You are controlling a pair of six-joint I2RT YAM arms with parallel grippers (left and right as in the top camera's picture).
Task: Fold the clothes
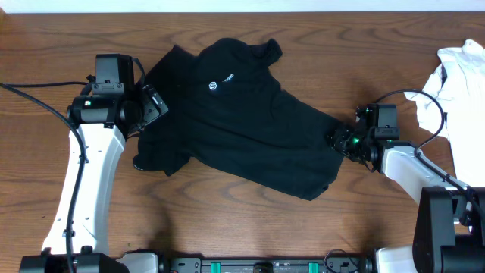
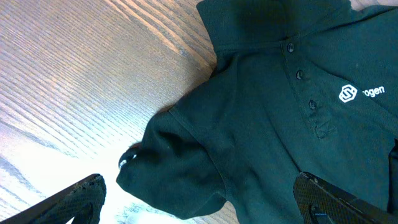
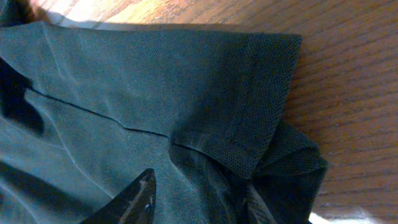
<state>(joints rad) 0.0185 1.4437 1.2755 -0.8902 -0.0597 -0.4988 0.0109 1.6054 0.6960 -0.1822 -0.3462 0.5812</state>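
Observation:
A black polo shirt (image 1: pixel 242 121) with a small white chest logo lies spread on the wooden table, collar at the left. My left gripper (image 1: pixel 155 106) hovers over its left sleeve (image 2: pixel 168 168). The fingers are wide open, one on each side of the sleeve, and hold nothing. My right gripper (image 1: pixel 339 140) is low at the shirt's bottom hem (image 3: pixel 249 93). Its fingers (image 3: pixel 199 199) are partly apart, with bunched hem cloth lying between them. That cloth covers the right finger.
A crumpled white garment (image 1: pixel 462 72) lies at the table's far right edge, close behind my right arm. Bare wood (image 1: pixel 227 220) runs along the front of the table and on the left, beyond the shirt.

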